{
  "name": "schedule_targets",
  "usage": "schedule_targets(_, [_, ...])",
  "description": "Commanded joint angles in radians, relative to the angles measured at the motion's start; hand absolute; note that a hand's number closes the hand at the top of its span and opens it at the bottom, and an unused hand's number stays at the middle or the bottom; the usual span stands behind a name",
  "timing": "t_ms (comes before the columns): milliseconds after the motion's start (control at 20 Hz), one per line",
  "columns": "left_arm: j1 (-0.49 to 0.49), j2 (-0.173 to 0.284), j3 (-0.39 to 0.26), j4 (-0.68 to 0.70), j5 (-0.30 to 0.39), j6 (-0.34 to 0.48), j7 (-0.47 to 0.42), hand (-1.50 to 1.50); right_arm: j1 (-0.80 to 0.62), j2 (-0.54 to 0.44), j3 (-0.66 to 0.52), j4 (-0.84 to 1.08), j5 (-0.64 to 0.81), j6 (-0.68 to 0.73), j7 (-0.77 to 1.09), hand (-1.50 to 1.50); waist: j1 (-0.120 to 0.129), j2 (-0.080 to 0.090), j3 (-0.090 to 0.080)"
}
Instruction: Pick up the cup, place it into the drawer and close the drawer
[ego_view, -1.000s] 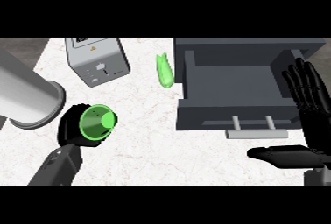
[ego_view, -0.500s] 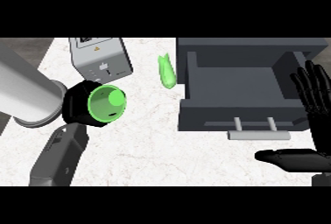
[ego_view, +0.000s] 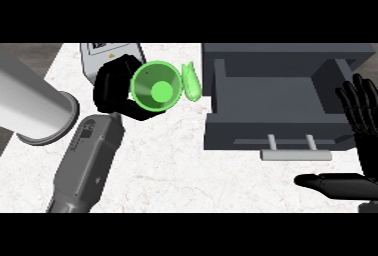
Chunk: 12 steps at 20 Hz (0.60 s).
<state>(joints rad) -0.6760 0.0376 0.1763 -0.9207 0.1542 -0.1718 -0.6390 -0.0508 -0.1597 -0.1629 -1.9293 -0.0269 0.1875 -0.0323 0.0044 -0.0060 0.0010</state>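
Over the marble counter (ego_view: 170, 165), left hand (ego_view: 118, 92) fingers curl round the cup (ego_view: 156, 91); right hand (ego_view: 354, 150) rests open.

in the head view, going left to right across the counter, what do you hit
grey cylinder → left hand curled round the green cup → open drawer → right hand, open at the right edge

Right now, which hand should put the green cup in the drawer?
The left hand. It is already curled round the cup, just beside the open drawer. The right hand rests open at the right edge.
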Motion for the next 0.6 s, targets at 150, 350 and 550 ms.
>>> schedule_targets(150, [-0.123, -0.037, -0.086, -0.159, -0.020, 0.134, 0.250, 1.50, 0.009, -0.025, -0.042, 0.016, -0.051, 0.036, -0.001, -1.50, -0.008, 0.004, -0.001])
schedule_targets(350, [-0.274, -0.037, -0.129, -0.106, -0.037, 0.221, 0.339, 1.50, -0.033, -0.065, -0.076, 0.006, -0.078, 0.050, 0.040, -1.50, -0.017, 0.005, -0.001])
schedule_targets(550, [-0.337, -0.037, -0.286, -0.007, 0.058, 0.407, 0.324, 1.50, -0.008, -0.007, -0.001, -0.016, -0.022, 0.022, 0.027, -1.50, -0.032, 0.007, -0.001])
